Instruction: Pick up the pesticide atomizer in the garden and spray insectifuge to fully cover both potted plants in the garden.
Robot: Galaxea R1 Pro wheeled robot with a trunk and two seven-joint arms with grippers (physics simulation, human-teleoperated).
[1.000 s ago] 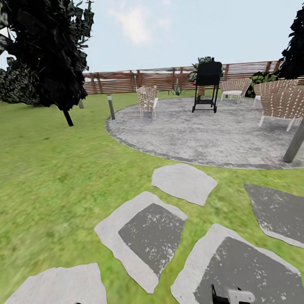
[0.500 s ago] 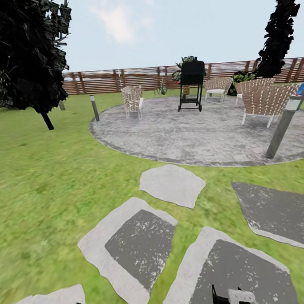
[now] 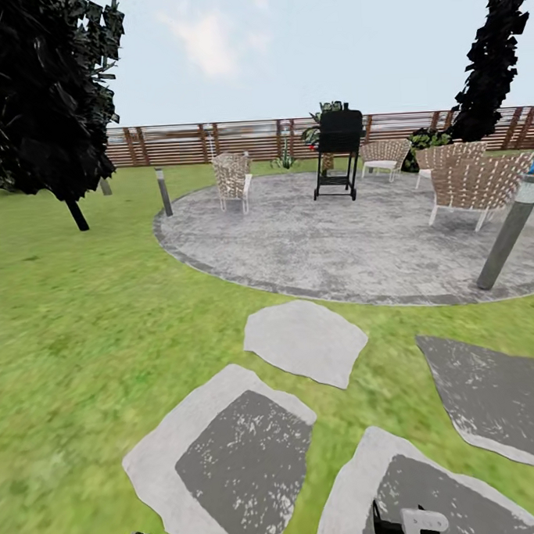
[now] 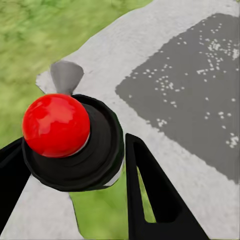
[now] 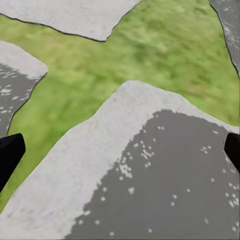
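Nearest, at the lower rim of the head view, the left gripper (image 4: 75, 172) holds the pesticide atomizer (image 4: 70, 132), one black finger standing on each side of it. The wrist camera looks straight down its long axis, so the bottle shows end-on: a red knob over a round black head that hides the body and the actual contact. A grey cone of a nozzle juts sideways from the head, over the pale edge of a stepping stone (image 4: 190, 75) towards the grass. The right gripper (image 5: 120, 150) is spread wide, a fingertip at either edge of its wrist view, with nothing between them, above another stone (image 3: 435, 493). More flat stones (image 3: 306, 343) lie in the lawn (image 3: 81, 308) ahead. Beyond them is the round grey patio (image 3: 336, 248), with a slanting grey post (image 3: 512, 231) at its right edge, woven chairs (image 3: 233, 179), and a black grill (image 3: 339, 150) at the back. Farthest are the wooden slat fence (image 3: 182, 142) and a big dark tree (image 3: 39, 99).
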